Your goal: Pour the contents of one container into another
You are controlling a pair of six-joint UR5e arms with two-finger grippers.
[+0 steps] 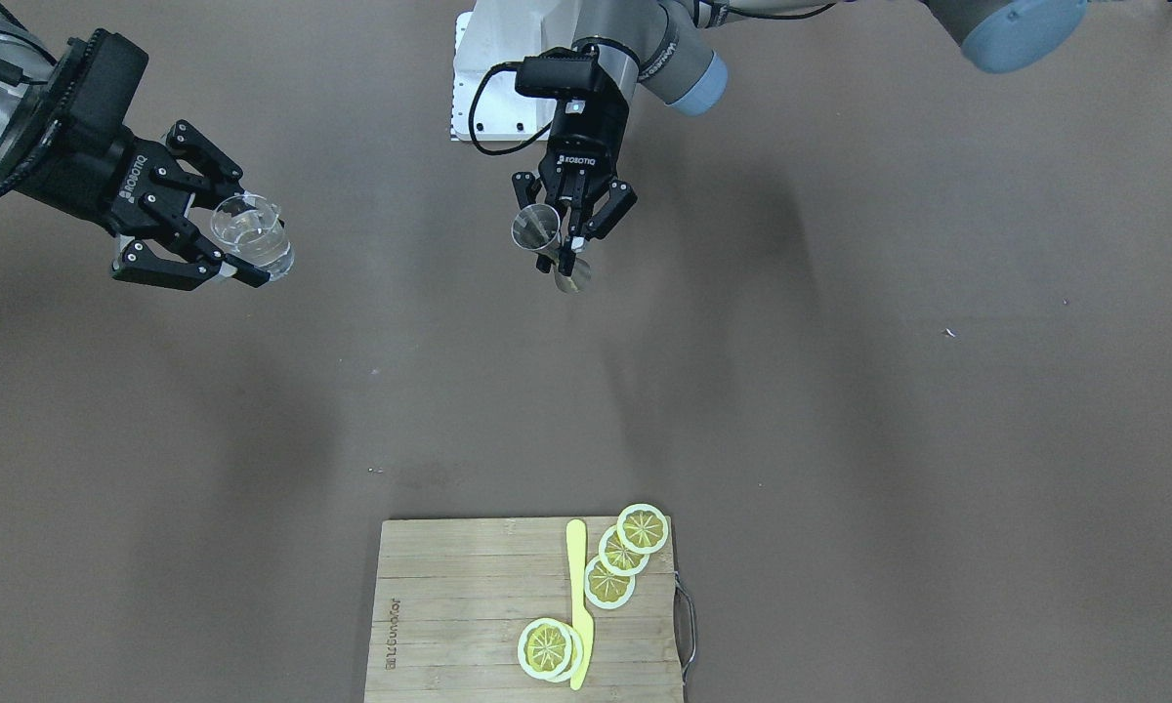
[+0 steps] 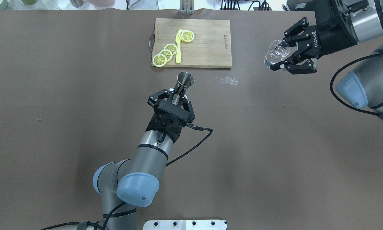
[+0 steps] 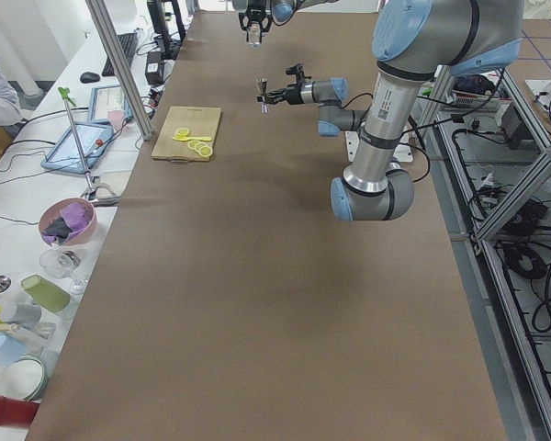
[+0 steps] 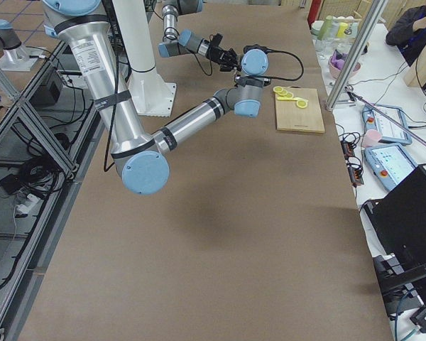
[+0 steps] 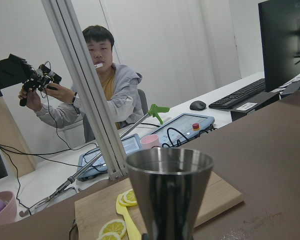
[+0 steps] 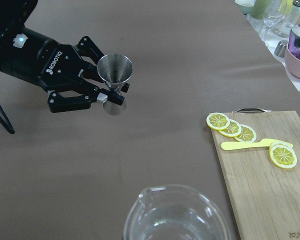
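Two arms hold the task's things clear of the brown bench [image 1: 840, 410] in the front-facing view. The left end effector [image 1: 571, 249] is pinched on the waist of the steel jigger [image 1: 539, 232], near the middle. The right end effector [image 1: 252, 237] is closed around the clear glass [image 1: 254, 246], well apart from the jigger.

From overhead, the jigger [image 2: 185, 80] stands mouth up in the left end effector [image 2: 177, 95], just short of the wooden cutting board [image 2: 207, 44]. The board carries lemon slices [image 2: 166, 52] and a yellow knife [image 2: 178, 48]. The glass [image 2: 277, 52] sits between the right end effector's fingers [image 2: 289, 30], beyond the board's right end.

The left wrist camera has the jigger's upper cone [image 5: 170, 190] filling the foreground, with the board [image 5: 217, 195] behind it and a person [image 5: 107, 95] seated past the bench.

The right wrist camera looks over the glass rim [image 6: 175, 197] toward the left end effector [image 6: 107, 96], clamped on the upright jigger [image 6: 115, 70]; the board [image 6: 262, 180] lies to the right.
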